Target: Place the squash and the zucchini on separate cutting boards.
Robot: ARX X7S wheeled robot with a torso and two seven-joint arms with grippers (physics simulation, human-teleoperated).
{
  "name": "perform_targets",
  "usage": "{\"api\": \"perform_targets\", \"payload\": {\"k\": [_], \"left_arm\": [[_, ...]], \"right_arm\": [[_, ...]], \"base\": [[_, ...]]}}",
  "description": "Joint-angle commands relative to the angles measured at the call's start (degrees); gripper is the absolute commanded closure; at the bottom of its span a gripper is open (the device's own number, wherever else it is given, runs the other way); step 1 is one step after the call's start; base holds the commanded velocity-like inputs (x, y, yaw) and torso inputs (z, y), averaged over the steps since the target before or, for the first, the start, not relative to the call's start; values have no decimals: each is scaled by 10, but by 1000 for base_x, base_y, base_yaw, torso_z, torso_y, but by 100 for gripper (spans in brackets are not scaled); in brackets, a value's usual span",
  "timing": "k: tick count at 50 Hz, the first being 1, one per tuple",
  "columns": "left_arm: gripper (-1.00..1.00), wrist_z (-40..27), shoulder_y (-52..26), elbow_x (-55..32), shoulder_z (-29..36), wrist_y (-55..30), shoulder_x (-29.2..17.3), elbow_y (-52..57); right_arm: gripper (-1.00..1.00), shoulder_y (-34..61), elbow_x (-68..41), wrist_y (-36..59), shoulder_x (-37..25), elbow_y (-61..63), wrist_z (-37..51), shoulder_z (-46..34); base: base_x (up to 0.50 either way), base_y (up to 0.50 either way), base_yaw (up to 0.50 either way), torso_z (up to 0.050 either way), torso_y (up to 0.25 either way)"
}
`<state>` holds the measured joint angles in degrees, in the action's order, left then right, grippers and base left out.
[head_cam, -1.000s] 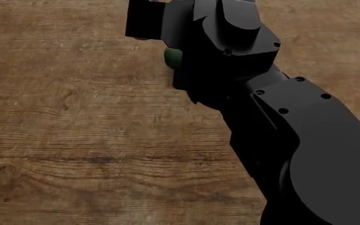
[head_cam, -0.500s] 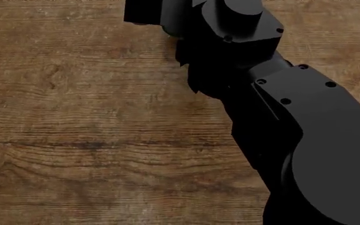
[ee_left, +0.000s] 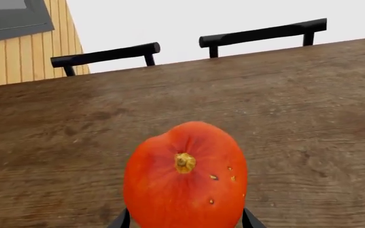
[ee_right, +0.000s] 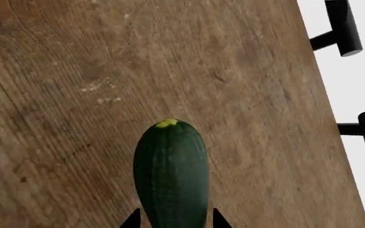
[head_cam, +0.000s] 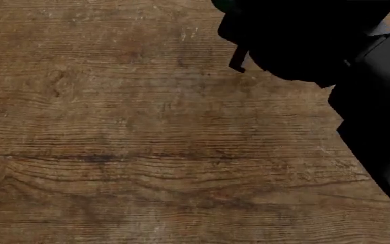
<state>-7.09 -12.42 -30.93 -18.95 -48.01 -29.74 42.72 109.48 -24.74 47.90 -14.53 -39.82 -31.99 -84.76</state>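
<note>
In the left wrist view the orange-red squash (ee_left: pixel 186 187) fills the space between my left gripper's (ee_left: pixel 186 222) black fingers (ee_left: pixel 120 221), stem facing the camera, held over the wooden table (ee_left: pixel 296 109). In the right wrist view the dark green zucchini (ee_right: pixel 171 175), light tip pointing away, sits between my right gripper's (ee_right: pixel 173 221) fingertips (ee_right: pixel 131 221) above the table. In the head view only the black right arm (head_cam: pixel 317 35) shows at the upper right, with a sliver of green (head_cam: pixel 223 4) at the top edge. No cutting board is in view.
Black chair backs (ee_left: pixel 106 53) (ee_left: pixel 265 33) stand beyond the table's far edge, next to a yellow plank wall (ee_left: pixel 17 57). More chair parts (ee_right: pixel 341 26) show past the table edge in the right wrist view. Bare wood table (head_cam: pixel 127 142) fills the head view.
In the head view my right arm has moved up and to the right, closer to the camera. The green zucchini beside the gripper went with it to the top edge.
</note>
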Motion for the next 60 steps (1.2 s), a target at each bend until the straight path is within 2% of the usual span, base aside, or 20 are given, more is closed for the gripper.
{"api": "perform_targets", "payload": {"k": [1,7,15,19,20,22,27,30,35,43,47,52,60], "left_arm": [[100,-7,-5,5,21,23,3,-19],[100,-7,19,14,21,44,11,-13],[100,0,63,37,20,94,27,-15],[100,2,68,39,18,102,28,-24],[100,3,69,39,17,104,28,-26],[100,4,71,41,19,109,29,-28],[100,3,87,49,23,120,33,-21],[100,4,90,51,26,124,34,-23],[100,7,101,58,29,140,38,-26],[100,4,94,57,31,134,34,-28],[100,1,85,55,35,124,31,-28],[100,-4,71,50,37,109,27,-28],[100,-7,61,48,43,96,21,-27]], "right_arm": [[100,116,-94,301,-221,473,15,8],[100,171,-148,417,-303,636,23,8],[100,254,-335,420,-391,656,167,-76],[100,255,-212,421,-436,676,90,-127],[100,255,-126,421,-450,690,19,-153],[100,255,-28,421,-464,684,-40,-173],[100,254,98,421,-490,670,-150,-198],[100,254,258,417,-520,681,-285,-240],[100,251,386,392,-561,652,-361,-273],[100,197,369,383,-573,578,-305,-200],[100,143,325,388,-576,553,-252,-133],[100,95,292,373,-575,526,-207,-90],[100,30,265,342,-586,499,-151,-71]], "base": [[0,0,0,0,0],[0,0,0,0,0],[0,0,0,0,0],[0,0,0,0,0],[0,0,0,0,0],[0,0,0,0,0],[0,0,0,0,0],[0,0,0,0,0],[0,0,0,0,0],[0,0,0,0,0],[0,0,1,0,0],[0,0,0,0,0],[0,0,0,0,0]]}}
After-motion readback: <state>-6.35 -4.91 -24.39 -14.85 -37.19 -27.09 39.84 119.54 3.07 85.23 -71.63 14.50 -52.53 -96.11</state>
